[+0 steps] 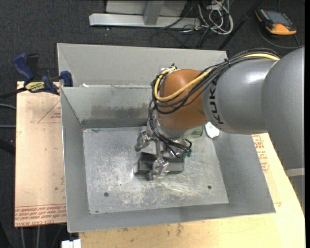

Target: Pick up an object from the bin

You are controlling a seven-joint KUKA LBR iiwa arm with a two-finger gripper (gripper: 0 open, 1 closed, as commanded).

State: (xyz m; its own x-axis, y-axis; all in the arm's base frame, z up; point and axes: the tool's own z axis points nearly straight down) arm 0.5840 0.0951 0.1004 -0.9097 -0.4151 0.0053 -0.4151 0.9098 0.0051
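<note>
A large silver-grey robot arm (pixel 252 92) comes in from the right edge of the frame and covers the upper right part of the view. It bends down into a grey metal bin (pixel 72 145) with sloping walls, which takes up the middle of the frame. The arm probably hangs steeply because the bin's walls leave room only for a reach from above.

At the wrist is a rounded orange cover (pixel 180 104) with yellow and black cables looped over it. Below it the gripper (pixel 154 160) is low over the centre of the bin floor. It sits directly above a dark, flat, block-shaped thing (pixel 175 166), the likely object to pick. Its right end shows beside the gripper. The wrist hides the contact, so it is not possible to tell whether the gripper is open, closed or gripping the block.

A small white and green thing (pixel 211 130) lies near the bin's right wall, partly hidden under the arm and apart from the gripper.

The bin floor (pixel 111 164) is bare, scratched and scuffed metal, which is hard and flat, so the block probably lies level and could slide if nudged.

The bin rests on a pale tabletop (pixel 290 218) at the lower right. Dark flooring (pixel 58 24) runs along the top of the frame, with tangled cables (pixel 215 14) at the upper centre.
</note>
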